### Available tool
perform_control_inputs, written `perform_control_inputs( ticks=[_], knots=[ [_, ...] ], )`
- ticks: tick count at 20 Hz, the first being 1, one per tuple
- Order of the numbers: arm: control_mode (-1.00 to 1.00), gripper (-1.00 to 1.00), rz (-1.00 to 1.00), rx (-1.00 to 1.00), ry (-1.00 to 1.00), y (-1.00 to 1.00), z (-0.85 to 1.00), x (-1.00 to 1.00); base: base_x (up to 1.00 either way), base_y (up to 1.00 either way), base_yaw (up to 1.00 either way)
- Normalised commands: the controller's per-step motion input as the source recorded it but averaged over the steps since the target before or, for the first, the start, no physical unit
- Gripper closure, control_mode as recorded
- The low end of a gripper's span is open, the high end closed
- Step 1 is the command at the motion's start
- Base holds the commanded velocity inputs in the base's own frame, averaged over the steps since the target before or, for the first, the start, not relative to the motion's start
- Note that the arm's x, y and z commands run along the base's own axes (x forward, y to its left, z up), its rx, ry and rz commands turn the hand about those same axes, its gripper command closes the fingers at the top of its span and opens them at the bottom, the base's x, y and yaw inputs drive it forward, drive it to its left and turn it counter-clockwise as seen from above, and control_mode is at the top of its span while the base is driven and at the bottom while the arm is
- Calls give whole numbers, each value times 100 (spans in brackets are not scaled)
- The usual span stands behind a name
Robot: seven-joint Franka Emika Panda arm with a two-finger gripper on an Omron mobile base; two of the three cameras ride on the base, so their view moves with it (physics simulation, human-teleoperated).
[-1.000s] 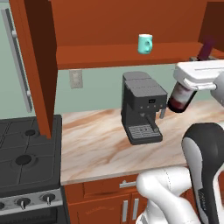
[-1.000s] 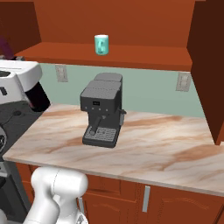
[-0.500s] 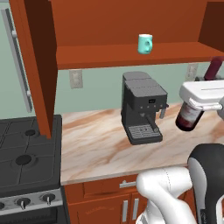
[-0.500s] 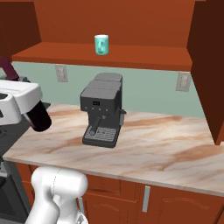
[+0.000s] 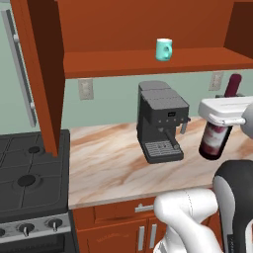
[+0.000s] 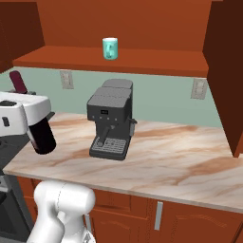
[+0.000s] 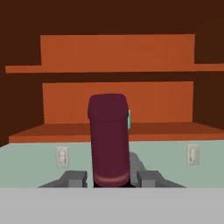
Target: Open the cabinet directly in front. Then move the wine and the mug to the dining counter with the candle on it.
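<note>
Your gripper [image 5: 221, 129] is clamped on the wine [image 5: 216, 142], clear of the worktop for carrying. The mug [image 5: 164, 49] waits in the open cabinet [image 5: 148, 63].

coffee machine [image 5: 160, 118] blocks worktop [image 5: 113, 163] below mug [image 5: 164, 49].

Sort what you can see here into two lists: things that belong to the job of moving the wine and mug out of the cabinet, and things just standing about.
Belongs to the job:
- cabinet, doors open
- wine, held in the gripper
- mug, on the cabinet's bottom shelf

Just standing about:
- coffee machine
- stove
- wall sockets
</note>
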Motion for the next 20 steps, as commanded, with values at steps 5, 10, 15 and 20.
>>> perform_control_inputs(
  ticks=[5,10,15,20],
  knots=[
    [-100,100,0,0,5,0,-2,14,0,0,0],
    [-100,100,0,0,1,0,-10,3,0,0,0],
    [-100,100,0,0,0,0,-9,0,0,0,0],
    [-100,100,0,0,0,0,0,0,0,0,0]
  ],
)
